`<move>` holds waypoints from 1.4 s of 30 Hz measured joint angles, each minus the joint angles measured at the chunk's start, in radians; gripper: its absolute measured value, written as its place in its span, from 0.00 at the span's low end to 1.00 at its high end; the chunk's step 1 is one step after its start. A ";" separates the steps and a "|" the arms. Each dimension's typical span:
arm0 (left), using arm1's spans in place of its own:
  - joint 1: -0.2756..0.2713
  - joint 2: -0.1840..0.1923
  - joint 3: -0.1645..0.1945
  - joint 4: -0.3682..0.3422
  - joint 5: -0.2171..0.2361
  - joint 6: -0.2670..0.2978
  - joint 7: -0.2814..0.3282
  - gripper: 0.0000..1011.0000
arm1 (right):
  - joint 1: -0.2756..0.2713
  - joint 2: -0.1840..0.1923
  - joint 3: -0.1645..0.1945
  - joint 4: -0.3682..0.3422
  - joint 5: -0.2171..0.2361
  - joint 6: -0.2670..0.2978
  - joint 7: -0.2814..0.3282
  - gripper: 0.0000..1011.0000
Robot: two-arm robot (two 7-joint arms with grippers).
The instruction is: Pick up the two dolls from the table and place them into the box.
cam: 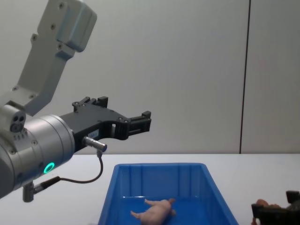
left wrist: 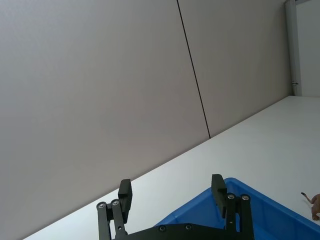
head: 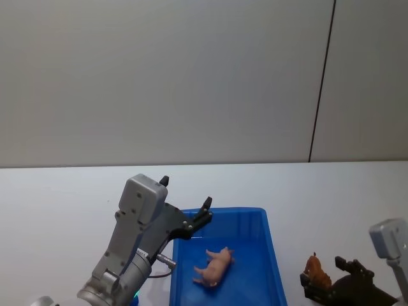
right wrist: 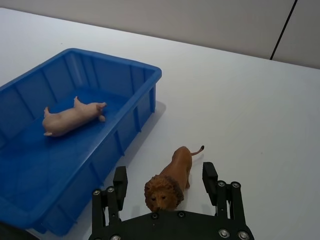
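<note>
Right gripper, jaws spread, is straddling brown maned plastic lion on white tabletop, head toward wrist, tail pointing away. Left gripper, jaws apart, is hovering over blue ribbed plastic bin.

**Nothing to read here**

I can make out no word, number, brand or sign anywhere before me. The box, the pig and the lion show me no readable lettering.

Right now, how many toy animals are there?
2. The pink pig lies inside the blue bin; the brown lion stands on the table beside it, within the open right gripper.
</note>
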 joint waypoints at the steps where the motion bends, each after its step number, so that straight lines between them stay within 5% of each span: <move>1: 0.000 0.000 0.000 0.000 0.000 0.000 0.000 0.99 | 0.000 0.000 0.000 0.002 -0.001 0.000 0.001 0.93; 19: 0.000 0.000 0.000 0.000 0.000 0.000 0.000 0.99 | -0.004 -0.001 -0.012 0.035 -0.048 -0.030 0.005 0.42; 32: 0.000 0.000 0.000 0.000 0.000 0.000 0.000 0.99 | -0.013 0.002 -0.014 0.013 -0.067 -0.068 -0.009 0.41; 42: 0.000 0.000 0.000 0.000 0.000 0.000 0.000 0.99 | 0.002 -0.004 -0.014 -0.026 -0.068 -0.148 0.027 0.41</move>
